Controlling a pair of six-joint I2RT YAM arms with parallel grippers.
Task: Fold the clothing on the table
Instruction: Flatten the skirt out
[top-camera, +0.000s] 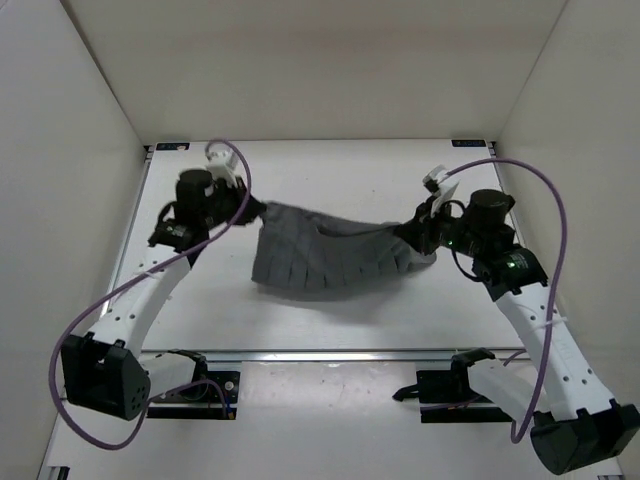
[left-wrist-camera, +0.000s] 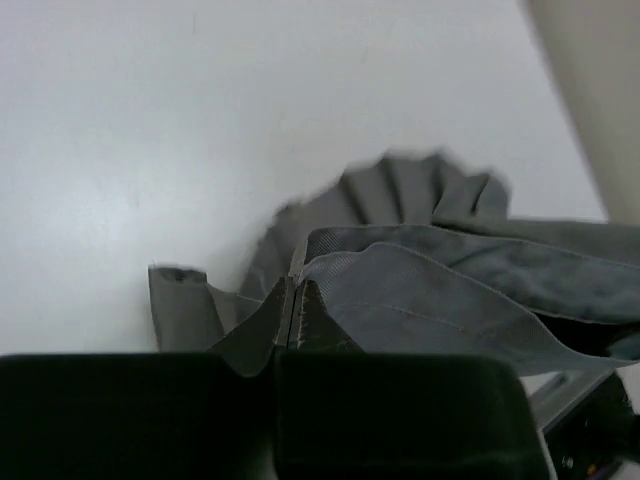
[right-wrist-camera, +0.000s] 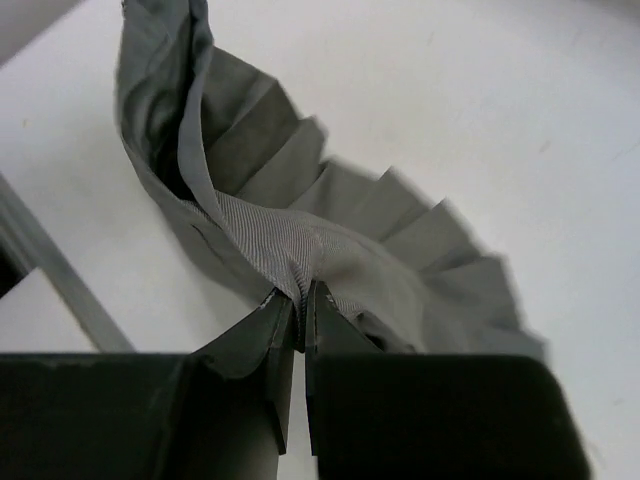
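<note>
The clothing is a dark grey pleated garment, slung between the two arms over the middle of the table. Its top edge is raised, and its lower pleated hem appears to hang above the white surface. The left gripper is clamped on the garment's left upper corner; the left wrist view shows its fingers pinched together with fabric caught at the tips. The right gripper is likewise closed tight on the opposite upper corner, with ribbed cloth nipped between its fingers in the right wrist view. The long axis runs left to right across the table, from one grip to the other, with the left end a little farther from the arm bases. The held edge lies toward the far side and the scalloped hem points toward the near edge. The pleats run crosswise, from the held edge down to the hem. Judged from the sag between the grips, the fabric is light, limp and without stiffness of its own; it will drape and bunch wherever unsupported. The pressed creases will likely tend to close up again. The weave looks matte rather than slick, and nothing suggests fragility. The firmer top band at the two corners is the soundest place to hold.
</note>
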